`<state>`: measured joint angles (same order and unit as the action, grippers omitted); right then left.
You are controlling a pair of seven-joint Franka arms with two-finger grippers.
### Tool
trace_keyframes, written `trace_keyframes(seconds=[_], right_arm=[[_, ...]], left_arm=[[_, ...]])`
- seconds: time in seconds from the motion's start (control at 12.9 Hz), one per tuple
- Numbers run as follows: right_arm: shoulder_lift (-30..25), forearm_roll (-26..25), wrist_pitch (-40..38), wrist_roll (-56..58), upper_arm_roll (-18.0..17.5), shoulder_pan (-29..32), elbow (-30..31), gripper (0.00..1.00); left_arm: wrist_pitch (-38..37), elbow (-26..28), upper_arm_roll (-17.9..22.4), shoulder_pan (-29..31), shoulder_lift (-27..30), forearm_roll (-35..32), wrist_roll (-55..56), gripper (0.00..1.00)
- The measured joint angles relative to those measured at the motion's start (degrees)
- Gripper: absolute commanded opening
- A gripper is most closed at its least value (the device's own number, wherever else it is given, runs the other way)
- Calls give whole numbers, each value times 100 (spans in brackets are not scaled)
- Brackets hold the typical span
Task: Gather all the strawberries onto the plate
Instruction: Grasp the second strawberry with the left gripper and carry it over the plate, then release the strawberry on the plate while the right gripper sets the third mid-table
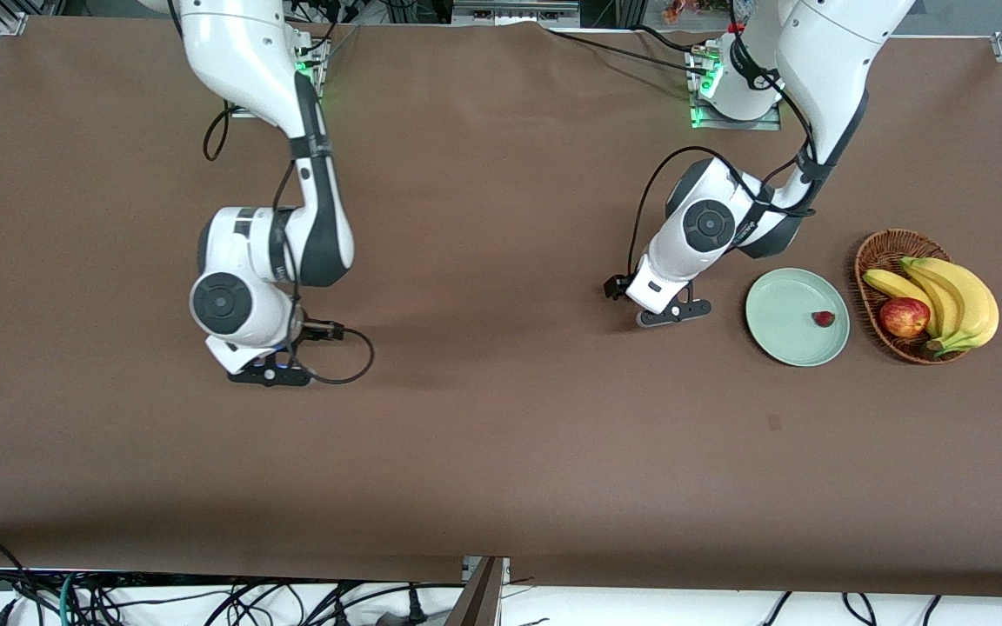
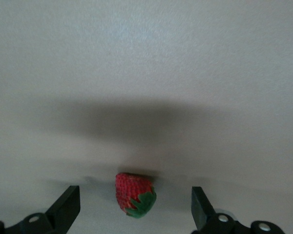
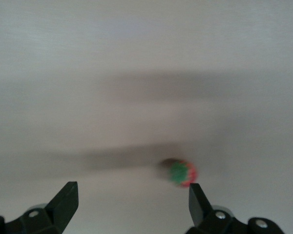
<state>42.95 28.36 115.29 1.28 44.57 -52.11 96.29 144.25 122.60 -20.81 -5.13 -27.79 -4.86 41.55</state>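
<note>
Looking down from the front view, no readable writing shows anywhere. A round pale mint-green plate (image 1: 797, 316) lies toward the left arm's end of the table with one small red strawberry (image 1: 824, 319) on it; just beside it sits a brown wicker basket (image 1: 879, 252) holding yellow bananas (image 1: 953, 300) and a red apple (image 1: 904, 316). The left gripper (image 1: 673, 313) hangs low beside the plate; the right gripper (image 1: 268, 376) hangs low near the right arm's end.

In the left wrist view, the left gripper (image 2: 136, 207) stands spread wide around a second red strawberry with a green cap (image 2: 135, 194), not touching it.

In the right wrist view, the right gripper (image 3: 133, 204) also stands wide apart, a blurred third strawberry (image 3: 181, 172) lying close to one fingertip (image 3: 195, 197).
</note>
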Motion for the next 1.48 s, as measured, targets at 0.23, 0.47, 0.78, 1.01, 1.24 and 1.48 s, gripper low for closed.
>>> trace_keyframes(seconds=[0.23, 0.47, 0.78, 1.01, 1.24, 1.48], right_arm=[[-1, 7, 379, 503, -3, 129, 442, 90], [-1, 71, 712, 766, -41, 123, 749, 82], [2, 606, 837, 1250, -42, 136, 1016, 65], [3, 730, 841, 1318, -49, 136, 1093, 42], [3, 734, 843, 1349, -58, 135, 1100, 26], [-3, 738, 844, 1395, -58, 133, 1087, 25]], left_arm=[[0, 1, -10, -12, -53, -228, 343, 41], [0, 0, -13, -18, -56, -240, 447, 20], [-89, -111, -8, -15, -21, -241, 469, 19], [-1203, -768, 108, 35, 228, -84, 147, 19], [-2141, -1161, 894, 54, 760, 613, -1390, 19], [-2633, -1155, 2050, 104, 1128, 857, -3282, 19]])
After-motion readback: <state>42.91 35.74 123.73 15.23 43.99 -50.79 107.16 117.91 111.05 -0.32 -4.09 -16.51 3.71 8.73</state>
